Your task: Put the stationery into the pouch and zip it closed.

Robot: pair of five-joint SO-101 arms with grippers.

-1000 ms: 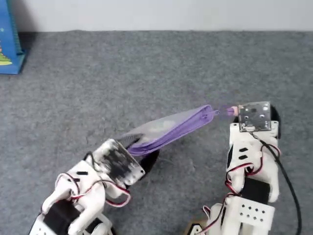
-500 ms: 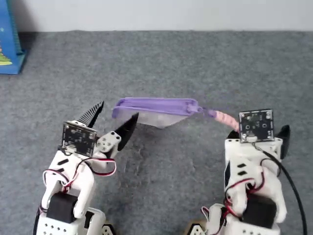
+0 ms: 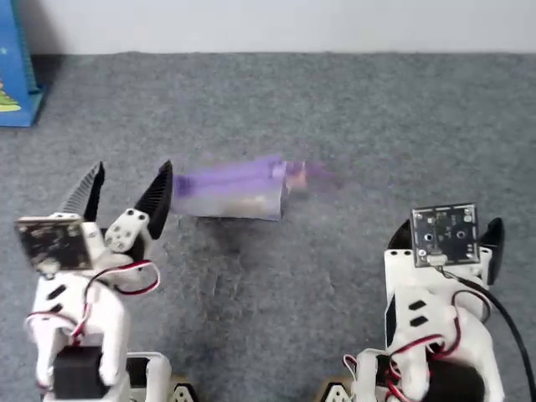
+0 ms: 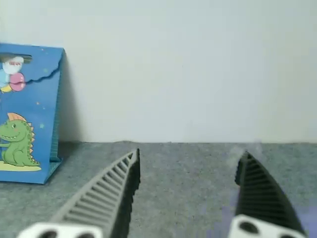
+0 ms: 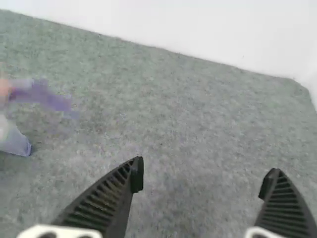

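The purple pouch (image 3: 230,189) is blurred in mid-air above the grey carpet in the middle of the high view, its zipper pull (image 3: 303,174) pointing right. No gripper touches it. My left gripper (image 3: 130,177) stands open just left of the pouch, its nearer black finger (image 3: 159,194) close to the pouch's left end. In the left wrist view the left gripper (image 4: 190,154) has nothing between its fingers. My right gripper (image 5: 205,167) is wide open and holds nothing, drawn back at the right (image 3: 450,219). The right wrist view has the pouch's end (image 5: 14,141) and purple pull (image 5: 45,97) farther off.
A blue gift bag (image 3: 15,67) with a dinosaur picture (image 4: 27,114) stands at the far left against the white wall. Grey carpet (image 3: 352,109) stretches between the pouch and the wall and between the two arms.
Both grippers have let go of the pouch and opened. The left arm swung back and to the left, the right arm drew back. The pouch moved left through the air.
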